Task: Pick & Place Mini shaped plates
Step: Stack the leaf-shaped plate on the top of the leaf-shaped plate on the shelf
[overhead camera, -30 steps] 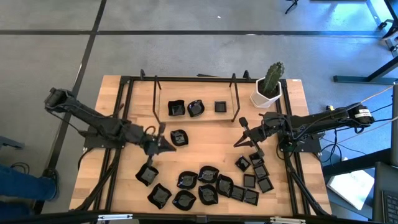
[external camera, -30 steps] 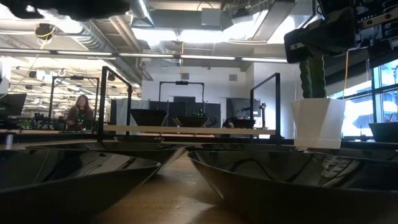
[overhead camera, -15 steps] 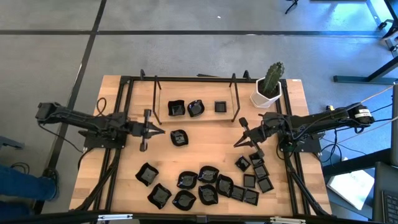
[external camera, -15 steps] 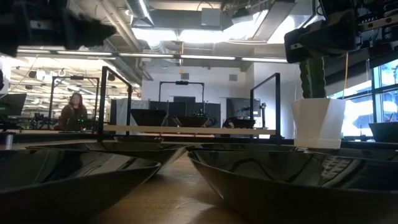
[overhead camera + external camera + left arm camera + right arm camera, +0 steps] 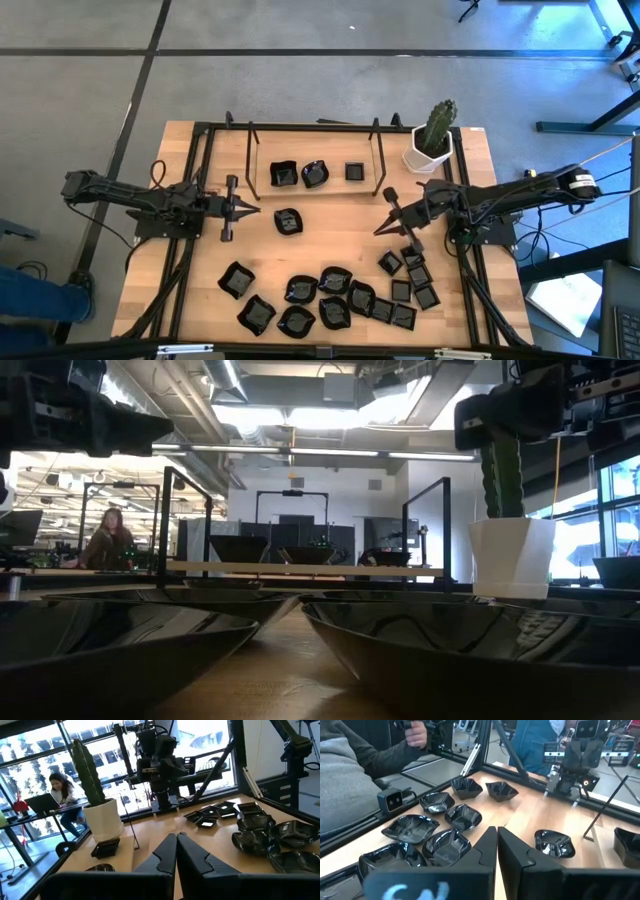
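Item, as we log it: left gripper [image 5: 247, 208] drawn back beside a lone plate [image 5: 288, 221], fingers closed and empty (so a fresh pick is due), right gripper [image 5: 381, 228] closed, idle, most plates [image 5: 333, 296] heaped along the table's [image 5: 330, 245] near edge.

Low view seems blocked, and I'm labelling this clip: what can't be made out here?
- Low view: two close black plates fill the foreground, hiding the table and most dishes.
- High view: plate shapes in the front cluster are too small to tell.
- Right wrist view: the person is cut off by the edge.
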